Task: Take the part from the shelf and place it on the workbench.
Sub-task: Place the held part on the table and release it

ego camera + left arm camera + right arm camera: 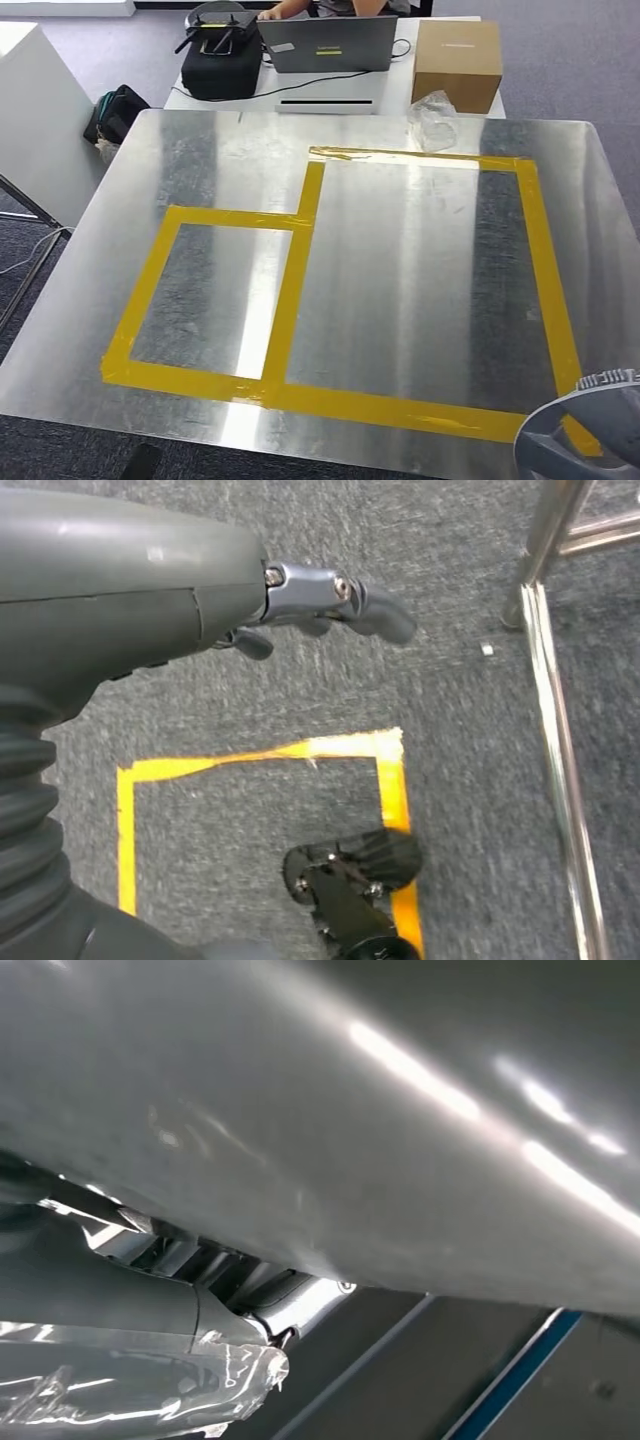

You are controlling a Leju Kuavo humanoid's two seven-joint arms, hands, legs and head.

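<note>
The workbench (392, 250), a shiny metal sheet marked with yellow tape rectangles (294, 290), stands right in front of the robot. At its near right corner a grey round part (585, 425) pokes into the head view, overlapping the tape corner there. In the right wrist view, the right hand (151, 1305) sits pressed under a big grey curved surface with crinkled clear plastic wrap (143, 1390) against it; I cannot tell whether its fingers are clamped. The left hand (317, 605) hangs over the grey carpet (468, 740), fingers loosely extended, holding nothing. A cardboard box (457, 62) and laptop (330, 42) sit on the desk beyond the far edge.
</note>
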